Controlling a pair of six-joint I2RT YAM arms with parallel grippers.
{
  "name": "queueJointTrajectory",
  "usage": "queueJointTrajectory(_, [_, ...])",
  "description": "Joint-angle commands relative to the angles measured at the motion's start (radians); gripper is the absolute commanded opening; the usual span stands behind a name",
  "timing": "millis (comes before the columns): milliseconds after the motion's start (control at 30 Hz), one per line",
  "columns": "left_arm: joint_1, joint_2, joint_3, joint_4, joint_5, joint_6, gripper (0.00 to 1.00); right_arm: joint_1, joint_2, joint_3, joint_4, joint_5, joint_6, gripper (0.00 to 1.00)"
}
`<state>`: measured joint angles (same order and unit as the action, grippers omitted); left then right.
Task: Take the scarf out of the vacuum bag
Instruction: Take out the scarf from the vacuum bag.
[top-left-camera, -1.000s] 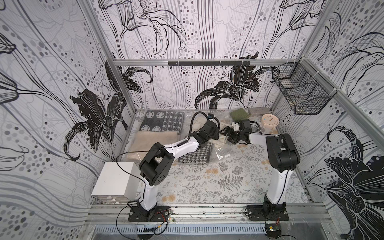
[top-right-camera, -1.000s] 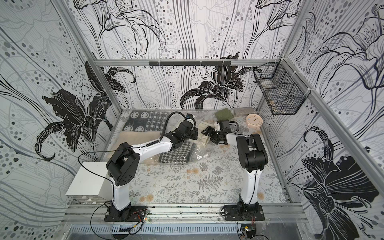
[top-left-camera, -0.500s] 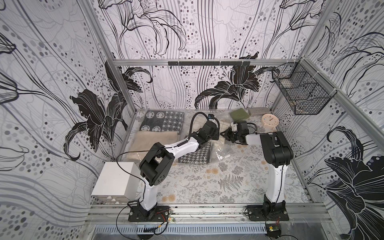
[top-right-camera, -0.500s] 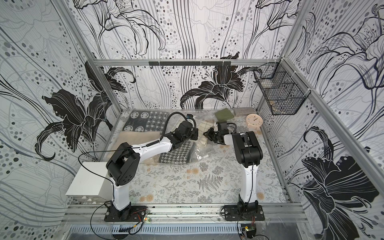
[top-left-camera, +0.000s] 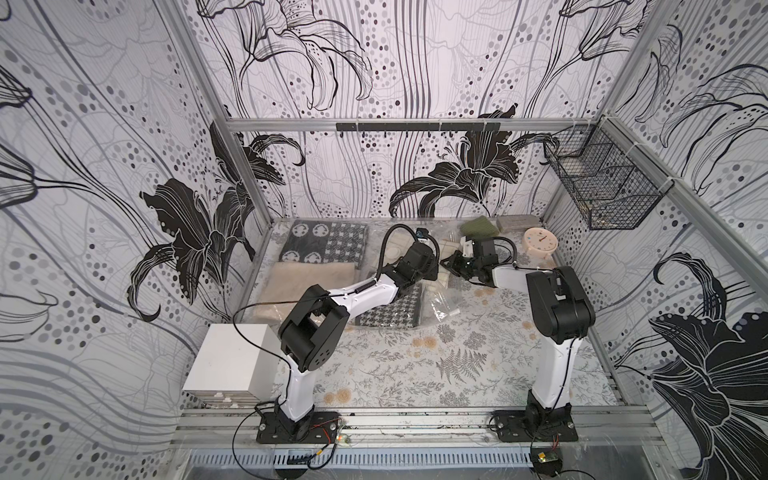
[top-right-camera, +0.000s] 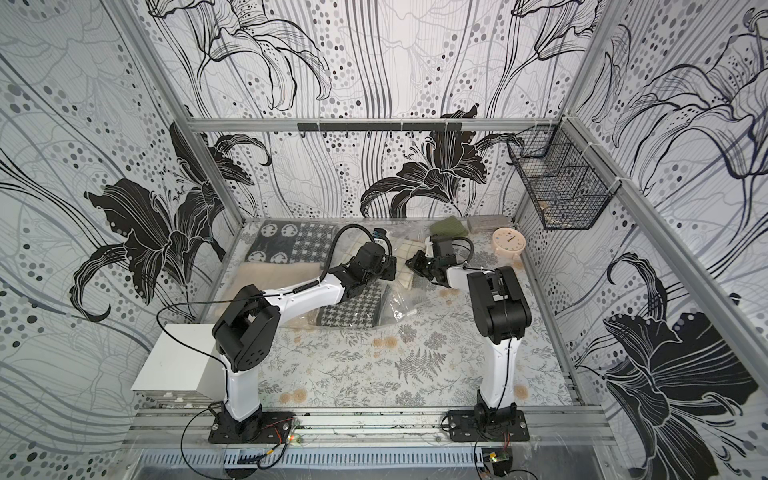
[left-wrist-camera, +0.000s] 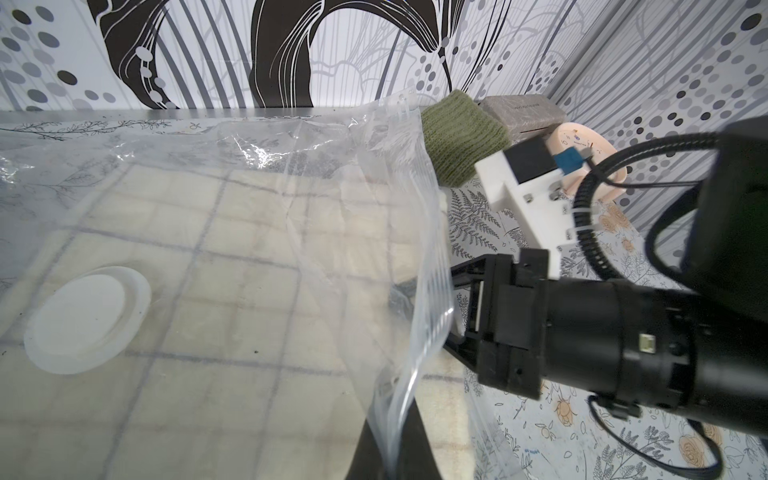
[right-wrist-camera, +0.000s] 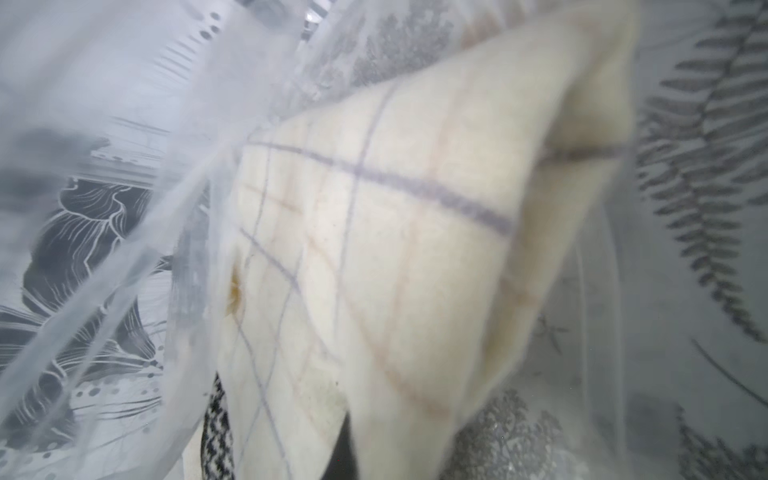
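Beyond vacuum bag (left-wrist-camera: 316, 166) holding scarf (left-wrist-camera: 232, 257), box (left-wrist-camera: 519, 110) lettering illegible

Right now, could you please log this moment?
left gripper: shut on clear plastic vacuum bag | right gripper: shut on cream checked scarf

White wallpaper (top-left-camera: 415, 62) with grey dots, wavy lines and large black lilies covers the walls at 9, 12 and 3 o'clock, edged by aluminium frame bars (top-left-camera: 282, 124). A black hook rail (top-left-camera: 419, 126) runs along the 12 o'clock bar, and a black wire basket (top-left-camera: 602, 187) hangs on the wall at 2 o'clock. The surface (top-left-camera: 415, 365) is covered by a pale cloth printed with grey ferns and tan flowers. A white box (top-left-camera: 232, 357) sits at 8 o'clock. The light is even and soft.
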<state>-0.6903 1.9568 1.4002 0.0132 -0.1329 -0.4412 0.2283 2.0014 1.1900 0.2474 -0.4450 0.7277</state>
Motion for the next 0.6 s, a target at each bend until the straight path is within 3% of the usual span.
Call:
queueJointTrajectory(0, [0.001,-0.046,-0.030,0.071,-0.034,0.010,0.00,0.005,-0.071,-0.035,-0.033,0.012,-0.050,0.00])
queueJointTrajectory(567, [0.001,-0.037,-0.017,0.051,-0.056,0.007,0.00,0.006,-0.226,-0.024,-0.292,0.092,-0.167,0.00])
